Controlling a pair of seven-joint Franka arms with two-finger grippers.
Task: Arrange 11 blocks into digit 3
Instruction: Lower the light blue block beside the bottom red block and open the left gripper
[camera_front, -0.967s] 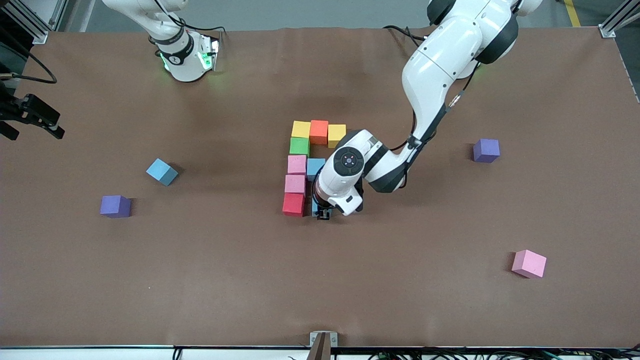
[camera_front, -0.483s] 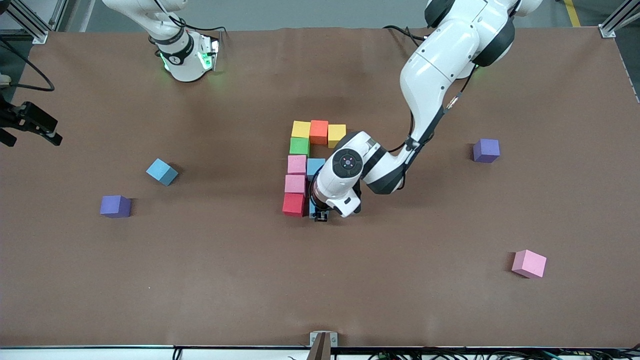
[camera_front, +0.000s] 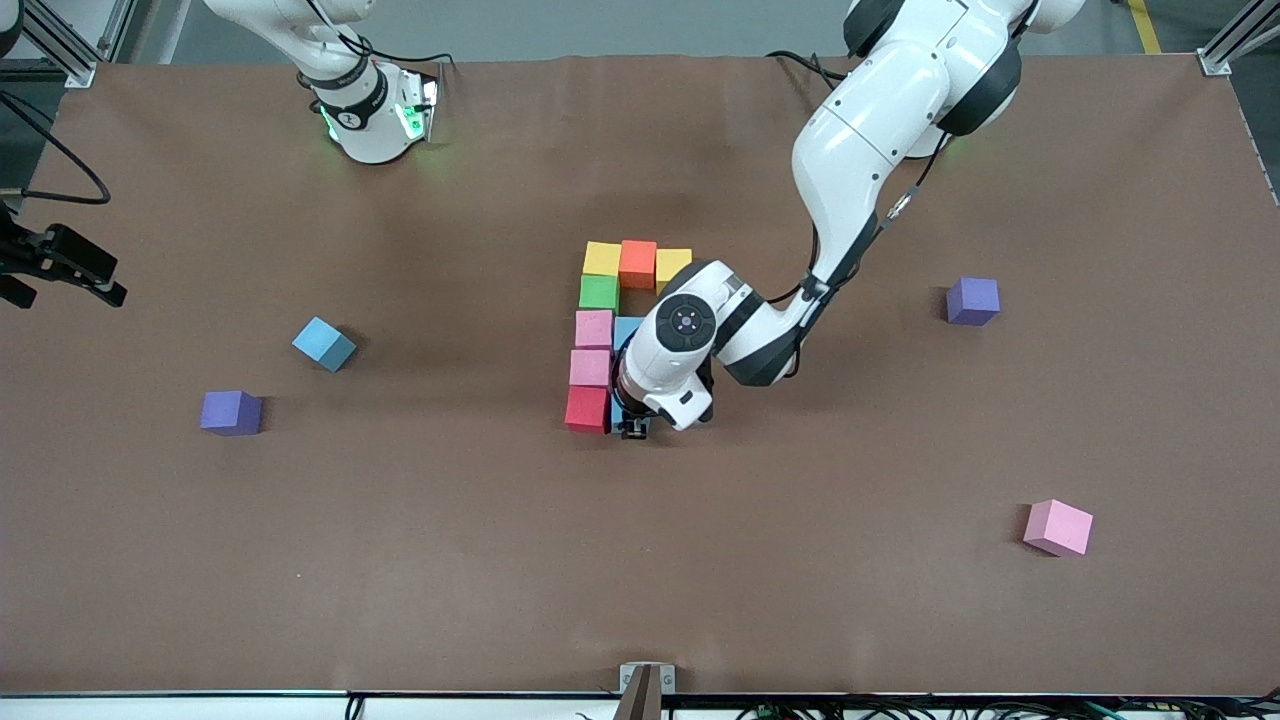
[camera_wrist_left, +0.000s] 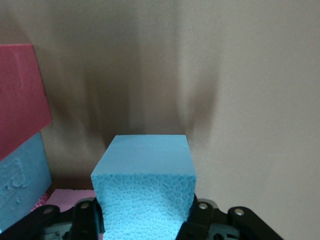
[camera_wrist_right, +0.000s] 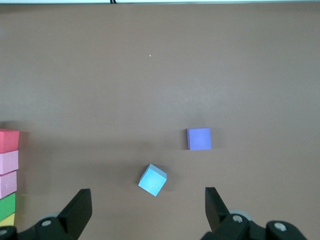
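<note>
Several blocks form a partial figure mid-table: yellow (camera_front: 602, 258), orange (camera_front: 638, 263) and yellow (camera_front: 673, 265) in a row, then green (camera_front: 599, 292), pink (camera_front: 594, 328), pink (camera_front: 590, 368) and red (camera_front: 587, 408) in a column. A light blue block (camera_front: 626, 328) sits beside the upper pink one. My left gripper (camera_front: 634, 428) (camera_wrist_left: 144, 220) is shut on another light blue block (camera_wrist_left: 145, 185), low beside the red block (camera_wrist_left: 20, 100). My right gripper (camera_front: 70, 262) (camera_wrist_right: 147, 200) hangs open and waits over the right arm's end of the table.
A loose light blue block (camera_front: 323, 343) (camera_wrist_right: 152, 180) and a purple cube (camera_front: 231, 412) (camera_wrist_right: 199, 138) lie toward the right arm's end. A second purple cube (camera_front: 972, 300) and a loose pink block (camera_front: 1057, 527) lie toward the left arm's end.
My left gripper has carried its light blue block a little closer to the red block. The right gripper has barely shifted.
</note>
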